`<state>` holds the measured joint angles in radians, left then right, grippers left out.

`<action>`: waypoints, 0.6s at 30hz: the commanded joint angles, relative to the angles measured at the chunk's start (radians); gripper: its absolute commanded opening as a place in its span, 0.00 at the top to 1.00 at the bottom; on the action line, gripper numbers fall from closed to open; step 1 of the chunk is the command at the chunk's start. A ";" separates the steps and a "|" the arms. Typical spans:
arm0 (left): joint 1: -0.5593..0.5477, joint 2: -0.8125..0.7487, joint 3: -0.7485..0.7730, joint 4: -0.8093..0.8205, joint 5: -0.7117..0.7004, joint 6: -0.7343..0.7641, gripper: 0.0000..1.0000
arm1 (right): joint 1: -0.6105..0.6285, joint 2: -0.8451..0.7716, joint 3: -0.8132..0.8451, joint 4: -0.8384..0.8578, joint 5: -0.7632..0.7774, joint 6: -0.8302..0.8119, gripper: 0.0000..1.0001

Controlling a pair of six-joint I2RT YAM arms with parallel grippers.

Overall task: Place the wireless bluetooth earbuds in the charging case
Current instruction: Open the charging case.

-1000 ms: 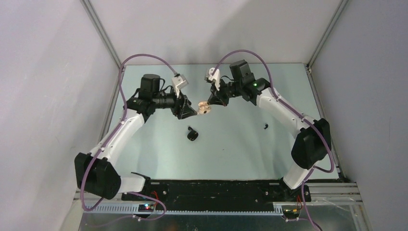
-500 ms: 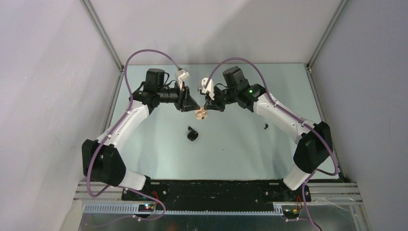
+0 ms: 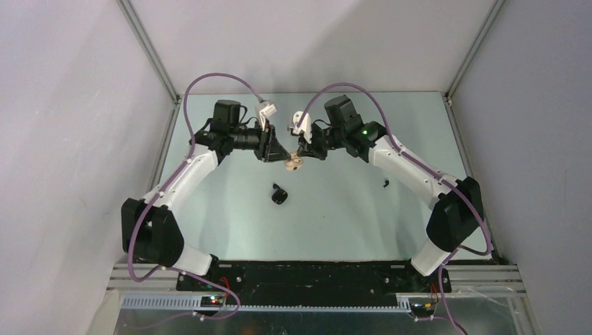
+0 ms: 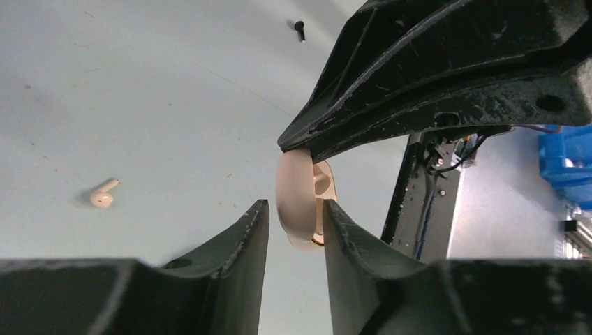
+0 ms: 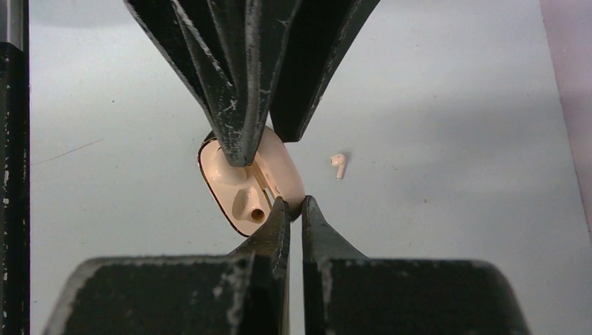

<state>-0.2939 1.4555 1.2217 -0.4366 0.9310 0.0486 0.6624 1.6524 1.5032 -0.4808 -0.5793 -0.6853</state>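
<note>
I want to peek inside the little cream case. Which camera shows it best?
The right wrist view: the open cream case faces the camera, its inside showing. The left wrist view shows it mostly edge-on, and the top view shows just a tiny blob.

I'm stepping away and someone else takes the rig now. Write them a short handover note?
Left gripper: closing on the open cream charging case.
Right gripper: pinching the case's edge.
Cream earbud: loose on the table beside it.
Black earbud: loose, far right; black case near the middle.
Done: case gripped and open.
Left: pick up the cream earbud and seat it in the case.
</note>
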 commanded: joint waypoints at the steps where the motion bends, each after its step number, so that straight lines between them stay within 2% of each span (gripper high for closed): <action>1: 0.004 0.019 0.043 0.006 0.045 -0.008 0.64 | 0.009 -0.044 0.006 0.040 0.005 -0.011 1.00; 7: 0.004 0.032 0.054 0.006 0.067 0.003 0.76 | 0.014 -0.045 0.005 0.036 0.007 -0.014 1.00; 14: 0.008 0.022 0.049 0.006 0.068 0.025 0.98 | 0.015 -0.043 0.004 0.020 -0.008 -0.010 1.00; 18: 0.016 0.004 0.041 0.006 0.061 0.039 1.00 | 0.009 -0.053 0.003 0.005 -0.012 0.006 0.96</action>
<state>-0.2901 1.4876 1.2324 -0.4408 0.9680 0.0605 0.6666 1.6493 1.5024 -0.4816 -0.5613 -0.6884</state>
